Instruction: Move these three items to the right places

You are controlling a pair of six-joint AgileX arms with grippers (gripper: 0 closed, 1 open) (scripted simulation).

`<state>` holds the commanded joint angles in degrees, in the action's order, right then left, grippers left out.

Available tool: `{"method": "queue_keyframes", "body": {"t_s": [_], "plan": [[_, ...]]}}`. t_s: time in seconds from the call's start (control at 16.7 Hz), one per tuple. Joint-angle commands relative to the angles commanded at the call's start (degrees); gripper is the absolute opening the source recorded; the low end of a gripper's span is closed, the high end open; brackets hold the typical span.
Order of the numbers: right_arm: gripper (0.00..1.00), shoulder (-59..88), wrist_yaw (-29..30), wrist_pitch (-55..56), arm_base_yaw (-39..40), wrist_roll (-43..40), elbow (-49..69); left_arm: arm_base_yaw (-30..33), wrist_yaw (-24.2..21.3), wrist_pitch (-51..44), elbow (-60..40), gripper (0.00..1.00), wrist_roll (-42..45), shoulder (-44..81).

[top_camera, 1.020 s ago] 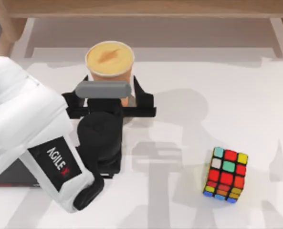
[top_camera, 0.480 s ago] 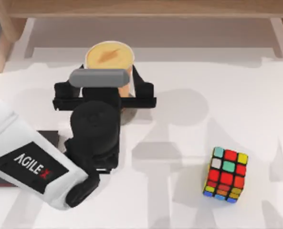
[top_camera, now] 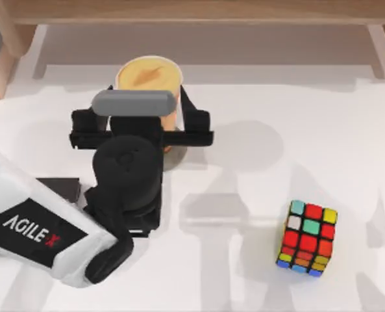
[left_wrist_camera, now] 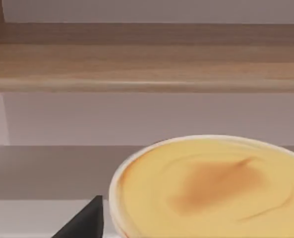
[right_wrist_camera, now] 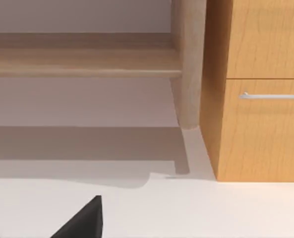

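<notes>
The tall orange drink cup (top_camera: 149, 78) stands upright at the table's back on the round grey coaster (top_camera: 174, 158), which shows only as an edge beside the cup's base. My left gripper (top_camera: 148, 109) is open and straddles the cup near its top, one finger (top_camera: 191, 118) just off the cup's right side. The left wrist view looks across the cup's pale orange top (left_wrist_camera: 211, 188) past a black fingertip (left_wrist_camera: 85, 220). The Rubik's cube (top_camera: 307, 237) sits alone at front right. A corner of the flat black book (top_camera: 61, 188) shows under my left arm.
A wooden shelf rail (top_camera: 192, 12) runs along the back, with a wooden leg (top_camera: 0, 65) at back left. The right wrist view has one black fingertip (right_wrist_camera: 85, 218) of the parked right arm, a wooden cabinet (right_wrist_camera: 261, 99) with a drawer handle, and bare white table.
My left arm has swung down and to the left, uncovering the black book's corner. The gripper's body has risen slightly around the cup. Cup and cube have not moved.
</notes>
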<state>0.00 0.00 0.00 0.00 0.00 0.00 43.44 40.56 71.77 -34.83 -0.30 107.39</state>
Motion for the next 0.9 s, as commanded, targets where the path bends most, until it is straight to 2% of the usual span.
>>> {"method": "queue_keyframes", "body": {"t_s": [0.24, 0.48, 0.9], "plan": [[1.00, 0.0, 0.0, 0.0, 0.0, 0.0, 0.0, -2.8, -3.1, -4.9, 2.0, 1.00, 0.1, -8.2], [1.00, 0.0, 0.0, 0.0, 0.0, 0.0, 0.0, -9.4, -8.5, -15.2, 7.1, 1.00, 0.4, -23.0], [1.00, 0.0, 0.0, 0.0, 0.0, 0.0, 0.0, -24.5, -22.2, -40.0, 19.4, 1.00, 0.6, -61.4]]}}
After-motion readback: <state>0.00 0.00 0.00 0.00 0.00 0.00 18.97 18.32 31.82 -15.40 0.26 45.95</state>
